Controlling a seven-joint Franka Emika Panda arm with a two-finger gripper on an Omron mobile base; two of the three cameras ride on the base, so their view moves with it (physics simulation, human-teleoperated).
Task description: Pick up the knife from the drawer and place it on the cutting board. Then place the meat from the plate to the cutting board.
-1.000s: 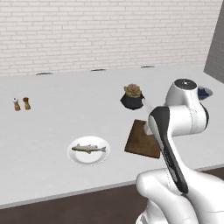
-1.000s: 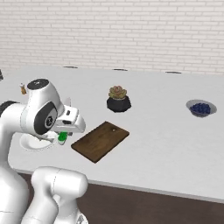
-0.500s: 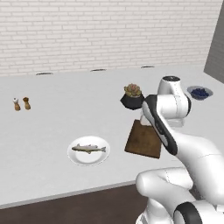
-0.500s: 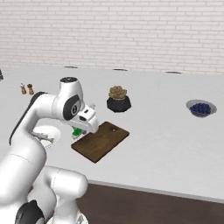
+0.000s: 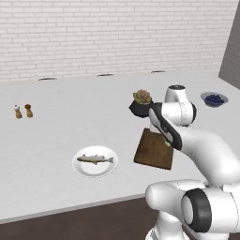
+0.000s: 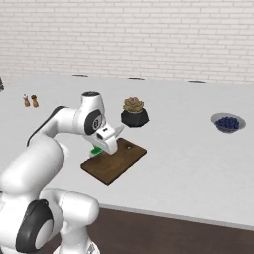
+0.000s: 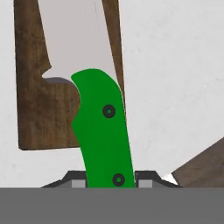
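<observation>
On the desk (image 5: 56,136) I count one cutting board (image 5: 152,151), one white plate (image 5: 95,166) with one fish (image 5: 95,159) on it, and one knife (image 7: 103,127), green-handled, with its blade over the board. There is one black pot with a succulent (image 6: 134,113), one small bowl of dark berries (image 6: 228,122), and two little shakers (image 5: 23,111) standing just beside each other at the far left.

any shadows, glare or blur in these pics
Left base view: even, flat light, no visible shadow beside the plate, no glare. Right base view: a faint shadow under the board, all sharp. Hand view: knife crisp, its blade casting no visible shadow on the board; the gripper is cut off at the bottom.
</observation>
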